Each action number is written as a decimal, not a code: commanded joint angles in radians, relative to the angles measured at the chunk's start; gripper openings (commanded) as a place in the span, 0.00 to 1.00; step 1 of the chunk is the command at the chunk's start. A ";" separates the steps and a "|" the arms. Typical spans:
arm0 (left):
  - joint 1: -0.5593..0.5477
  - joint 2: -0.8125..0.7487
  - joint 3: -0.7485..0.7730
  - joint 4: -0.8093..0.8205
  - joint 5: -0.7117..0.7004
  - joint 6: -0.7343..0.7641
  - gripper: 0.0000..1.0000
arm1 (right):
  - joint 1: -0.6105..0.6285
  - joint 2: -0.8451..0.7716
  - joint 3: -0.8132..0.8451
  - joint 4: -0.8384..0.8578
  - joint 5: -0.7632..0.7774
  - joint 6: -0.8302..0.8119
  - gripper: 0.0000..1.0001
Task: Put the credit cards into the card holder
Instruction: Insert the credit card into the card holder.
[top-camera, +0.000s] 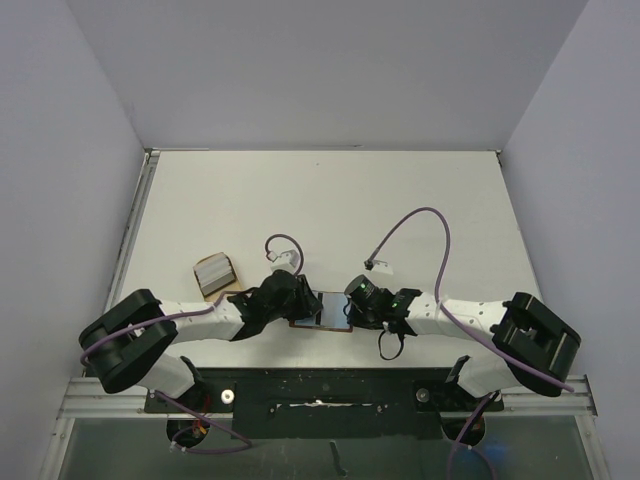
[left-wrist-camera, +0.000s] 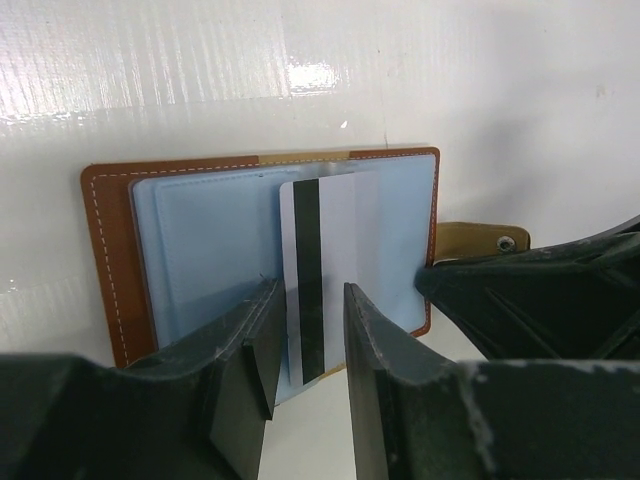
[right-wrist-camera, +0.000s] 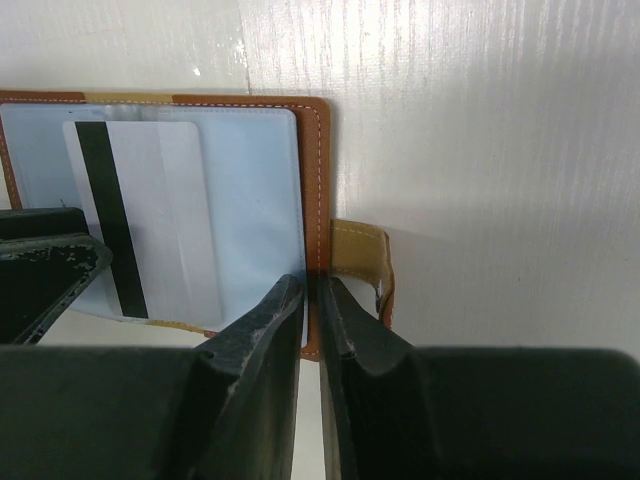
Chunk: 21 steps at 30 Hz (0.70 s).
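Observation:
The card holder (top-camera: 326, 307) lies open on the table between my two grippers, pale blue inside (left-wrist-camera: 210, 240) (right-wrist-camera: 250, 180). One credit card (left-wrist-camera: 335, 230) (right-wrist-camera: 150, 200) with a dark stripe lies on it, partly under the clear pocket. My left gripper (left-wrist-camera: 308, 310) (top-camera: 300, 300) is open, its fingers standing either side of the card's near end without pinching it. My right gripper (right-wrist-camera: 315, 290) (top-camera: 352, 306) is shut on the holder's brown right edge, next to the snap strap (right-wrist-camera: 360, 255). More credit cards (top-camera: 214, 271) sit stacked at the left.
The stack rests in a tan dish (top-camera: 197, 271) just beyond the left arm. Purple cables loop over the table, one ending in a white plug (top-camera: 382, 268). Grey walls close off the sides and back. My right gripper's finger (left-wrist-camera: 530, 300) shows in the left wrist view.

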<state>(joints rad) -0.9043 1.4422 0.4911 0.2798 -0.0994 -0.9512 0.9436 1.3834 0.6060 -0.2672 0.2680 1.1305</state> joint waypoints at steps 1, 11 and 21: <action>-0.014 0.018 0.043 0.012 -0.008 0.022 0.28 | 0.010 0.028 0.008 0.009 -0.007 -0.005 0.13; -0.046 0.068 0.073 0.050 0.008 0.017 0.25 | 0.010 0.030 0.010 0.024 -0.013 -0.009 0.13; -0.033 0.009 0.083 0.006 -0.009 0.017 0.28 | 0.001 -0.090 0.026 -0.044 0.014 -0.021 0.19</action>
<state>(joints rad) -0.9417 1.4986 0.5346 0.2802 -0.1009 -0.9459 0.9440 1.3689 0.6136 -0.2905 0.2649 1.1164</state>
